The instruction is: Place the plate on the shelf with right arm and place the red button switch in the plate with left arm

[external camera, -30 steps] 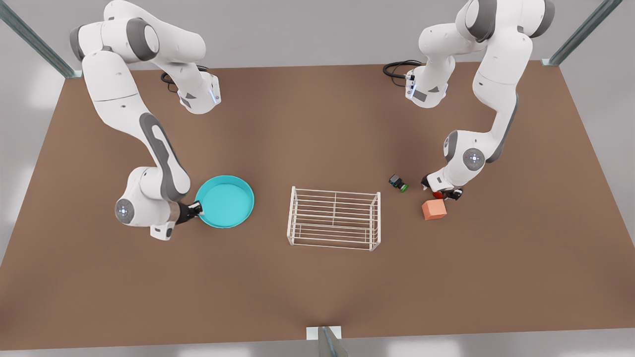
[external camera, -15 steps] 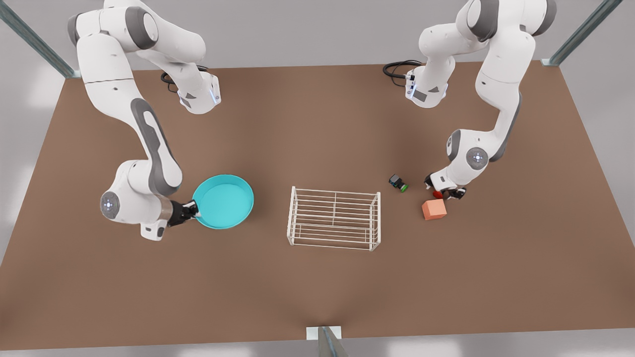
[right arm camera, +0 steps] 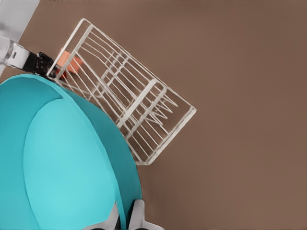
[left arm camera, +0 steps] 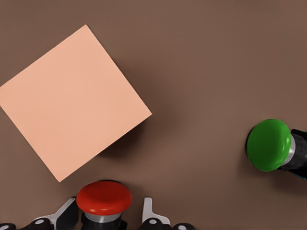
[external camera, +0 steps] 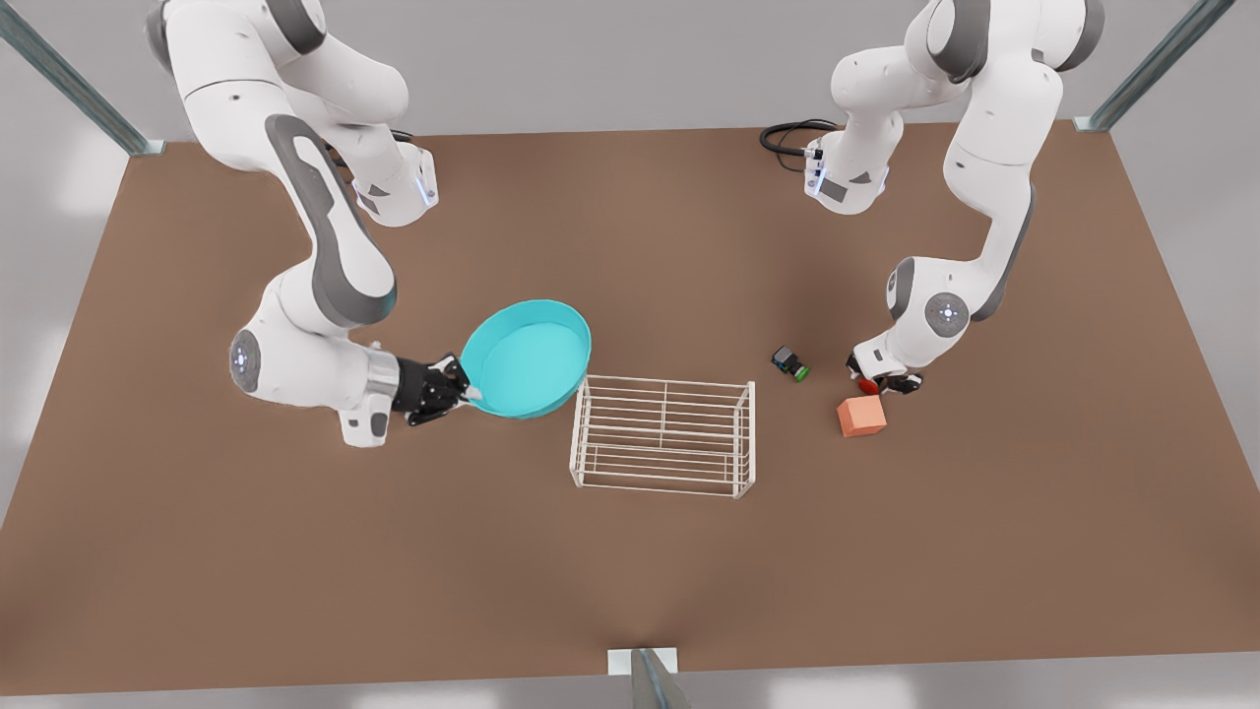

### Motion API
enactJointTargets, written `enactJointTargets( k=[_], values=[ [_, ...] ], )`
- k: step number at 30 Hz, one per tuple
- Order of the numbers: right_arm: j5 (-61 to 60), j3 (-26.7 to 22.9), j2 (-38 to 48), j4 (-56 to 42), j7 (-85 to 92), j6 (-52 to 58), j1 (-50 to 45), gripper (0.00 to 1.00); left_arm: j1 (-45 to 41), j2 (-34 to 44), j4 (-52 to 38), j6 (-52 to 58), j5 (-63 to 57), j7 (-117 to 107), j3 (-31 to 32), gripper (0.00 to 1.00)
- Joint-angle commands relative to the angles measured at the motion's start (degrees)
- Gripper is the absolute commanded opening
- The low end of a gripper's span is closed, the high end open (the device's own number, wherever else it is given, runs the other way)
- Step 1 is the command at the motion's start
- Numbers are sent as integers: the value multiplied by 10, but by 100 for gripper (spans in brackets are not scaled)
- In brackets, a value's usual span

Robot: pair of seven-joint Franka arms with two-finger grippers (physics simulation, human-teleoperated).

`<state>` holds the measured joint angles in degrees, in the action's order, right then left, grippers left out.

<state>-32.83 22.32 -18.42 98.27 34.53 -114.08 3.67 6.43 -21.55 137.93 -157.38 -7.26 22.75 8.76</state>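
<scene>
The right gripper (external camera: 465,386), on the arm at the front view's left, is clamped on the rim of the plate (external camera: 527,359), one finger inside the rim and one outside, as the right wrist view shows at the pinch (right arm camera: 125,216). The plate is lifted off the brown table (external camera: 630,571) and tilted, its far edge at about 2 o'clock from the gripper and just overlapping the near upright end of the shelf (external camera: 663,437) in the front view. The shelf stands upright on the table, at about 3 o'clock from the plate, with nothing on its bars. In the right wrist view the plate (right arm camera: 67,163) sits in front of the shelf (right arm camera: 127,93). The left gripper (external camera: 881,382), on the arm at the front view's right, is low over the table with its fingers open on either side of the red button switch (external camera: 867,386); the left wrist view shows the red cap (left arm camera: 104,197) between the two fingertips. The salmon-orange cube (external camera: 861,417) lies just beside the switch at about 6 o'clock. The green-capped switch (external camera: 790,363) lies on its side at about 9 o'clock from the left gripper, apart from it.
</scene>
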Motion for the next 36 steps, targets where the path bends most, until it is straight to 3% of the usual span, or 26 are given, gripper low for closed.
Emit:
enactJointTargets(
  k=[1, 3, 6, 13, 21, 24, 25, 26, 29, 36],
  values=[
    [-8, 7, -11, -19, -145, -6, -23, 17, 0, 0, 0, 1, 0, 2, -1, 71],
    [-4, 7, -39, -22, -206, -73, -68, 17, 0, 0, 0, 1, 0, 2, 0, 71],
    [59, 6, -106, -89, -297, -89, -120, 17, -1, 0, 0, 1, 0, 1, 0, 71],
    [146, -5, -226, -241, -447, -136, -212, 17, 0, -1, -3, 1, 0, -2, 0, 51],
    [182, -17, -232, -245, -463, -148, -222, 17, 0, -2, -3, 0, 0, -3, 0, 53],
    [182, -16, -232, -246, -462, -148, -222, 18, 0, -2, -3, 1, 0, -4, 0, 43],
    [182, -16, -232, -246, -463, -148, -223, 50, 0, -2, -3, 1, 0, -4, 0, 42],
    [182, -16, -232, -245, -462, -147, -223, 100, 0, -2, -3, 1, 0, -4, 0, 41],
    [183, -17, -230, -245, -456, -146, -219, 100, 0, 3, -3, 4, 0, -4, 0, 40],
    [179, -16, -132, -234, -405, 16, -119, 100, 1, 19, -7, 30, 0, -3, -1, 37]
  ],
)
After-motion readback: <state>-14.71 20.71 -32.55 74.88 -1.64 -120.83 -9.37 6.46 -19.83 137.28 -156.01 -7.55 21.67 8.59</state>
